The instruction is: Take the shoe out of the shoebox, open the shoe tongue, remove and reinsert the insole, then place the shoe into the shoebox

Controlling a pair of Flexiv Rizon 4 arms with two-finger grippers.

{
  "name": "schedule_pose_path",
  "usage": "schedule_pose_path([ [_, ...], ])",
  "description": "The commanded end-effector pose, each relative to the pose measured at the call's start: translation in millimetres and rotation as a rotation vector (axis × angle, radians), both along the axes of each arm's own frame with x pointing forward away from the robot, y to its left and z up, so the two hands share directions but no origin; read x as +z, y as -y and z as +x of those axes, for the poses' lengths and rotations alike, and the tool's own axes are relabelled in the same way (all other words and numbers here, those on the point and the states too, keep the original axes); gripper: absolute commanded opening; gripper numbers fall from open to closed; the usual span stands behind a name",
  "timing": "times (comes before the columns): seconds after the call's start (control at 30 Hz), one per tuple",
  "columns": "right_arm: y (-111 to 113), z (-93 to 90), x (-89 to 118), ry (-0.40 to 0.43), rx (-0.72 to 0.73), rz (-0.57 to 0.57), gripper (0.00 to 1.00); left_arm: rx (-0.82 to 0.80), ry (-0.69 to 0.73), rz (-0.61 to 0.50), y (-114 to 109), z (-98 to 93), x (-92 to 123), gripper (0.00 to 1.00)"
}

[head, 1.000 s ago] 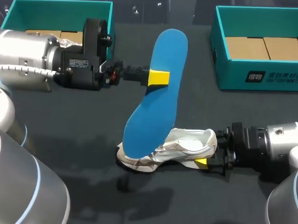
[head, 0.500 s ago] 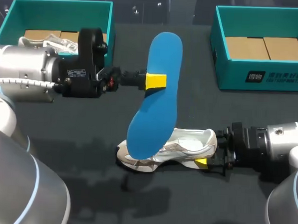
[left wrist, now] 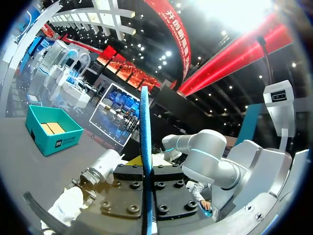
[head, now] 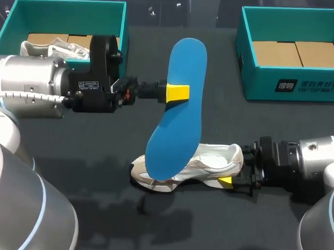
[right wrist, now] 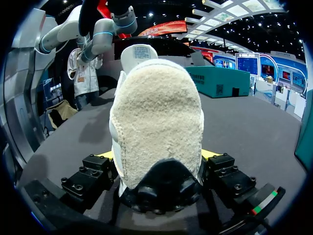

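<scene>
Head view: left gripper (head: 177,93) holds insole (head: 175,138) above shoe (head: 213,160).

Head view overhead, right wrist close behind shared shoe (head: 215,161)

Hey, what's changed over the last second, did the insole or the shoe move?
The left gripper, shut on the blue insole, held it almost in place, with only a slight change of tilt. The right gripper kept its grip on the heel of the shoe, which did not move.
</scene>
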State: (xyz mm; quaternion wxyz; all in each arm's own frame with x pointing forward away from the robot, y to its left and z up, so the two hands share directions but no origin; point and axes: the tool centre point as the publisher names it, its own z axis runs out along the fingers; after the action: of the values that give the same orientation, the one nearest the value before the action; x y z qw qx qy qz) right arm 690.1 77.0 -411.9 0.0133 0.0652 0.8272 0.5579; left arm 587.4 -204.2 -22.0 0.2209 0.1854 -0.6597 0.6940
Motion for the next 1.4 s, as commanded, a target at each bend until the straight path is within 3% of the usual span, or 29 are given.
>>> schedule_pose_path([
  [0.03,5,0.5,3,0.007,-0.004,-0.019,1.00,0.002,0.000,-0.001,2,-0.2,-1,0.00],
  [0.63,53,-15.1,11,-0.018,-0.035,-0.310,1.00,0.002,0.000,-0.001,2,-0.2,-1,0.00],
  [0.7,61,-15.9,13,-0.028,-0.042,-0.362,1.00,0.002,0.000,-0.001,2,-0.2,-1,0.00],
  [0.8,70,-15.0,19,-0.118,-0.102,-0.570,1.00,0.002,0.000,-0.001,2,-0.2,-1,0.00],
  [1.2,70,-15.0,19,-0.118,-0.102,-0.570,1.00,0.002,0.000,-0.001,2,-0.2,-1,0.00],
  [1.4,73,-14.0,41,-0.075,-0.075,-0.753,1.00,0.002,0.000,-0.001,2,-0.2,-1,0.00],
])
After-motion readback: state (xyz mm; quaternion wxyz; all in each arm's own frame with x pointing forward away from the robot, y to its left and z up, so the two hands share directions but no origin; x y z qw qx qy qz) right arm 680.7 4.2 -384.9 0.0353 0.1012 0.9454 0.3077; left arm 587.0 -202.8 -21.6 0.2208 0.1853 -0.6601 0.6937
